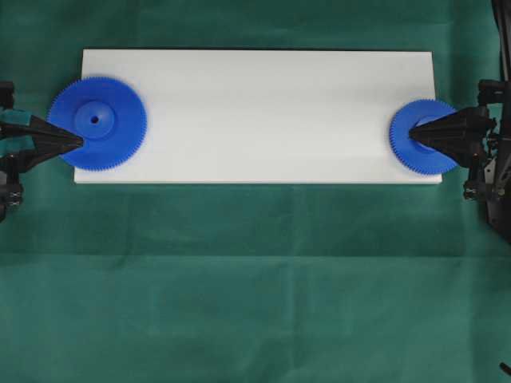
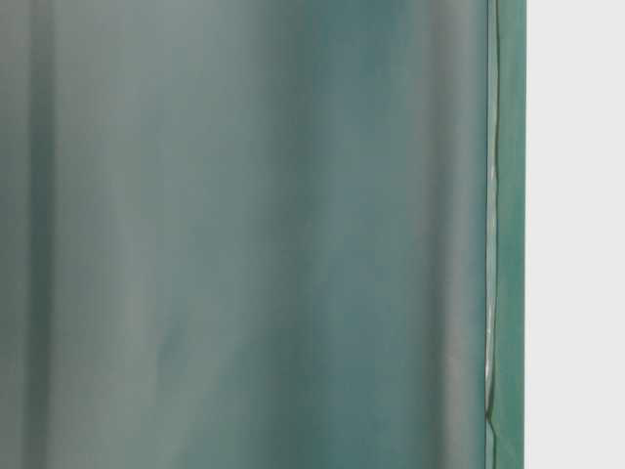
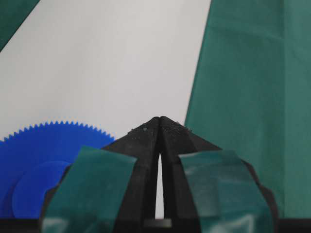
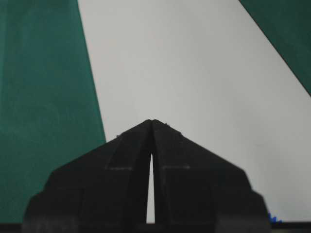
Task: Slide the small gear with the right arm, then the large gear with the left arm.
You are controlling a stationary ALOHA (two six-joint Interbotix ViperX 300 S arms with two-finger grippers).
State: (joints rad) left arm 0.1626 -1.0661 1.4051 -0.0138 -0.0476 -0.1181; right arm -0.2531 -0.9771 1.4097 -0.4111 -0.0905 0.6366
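From overhead, a long white board [image 1: 255,116] lies on a green cloth [image 1: 255,287]. The large gear [image 1: 97,122] sits flat at the board's left end, its rim overhanging the left edge, and the left gripper [image 1: 80,144] comes in from the left with its pointed tip over the gear's face, below and left of the hub, jaws pressed together and holding nothing. The small gear [image 1: 421,136] lies at the right end near the front corner; the right gripper [image 1: 413,135] reaches in from the right, its closed point over the gear's hub, hiding the centre. Between the gears the board is bare. At table level the frame gives blurred green cloth [image 2: 254,234] and a pale strip along one side. The left wrist camera shows the left gripper [image 3: 160,119] with taped jaws meeting at the tip, the large gear [image 3: 48,145] below and beside it, white board [image 3: 107,63] ahead. The right wrist camera shows the right gripper [image 4: 152,121] likewise pinched to a point over the board [image 4: 194,73], with a sliver of blue teeth [image 4: 273,219] at its edge.
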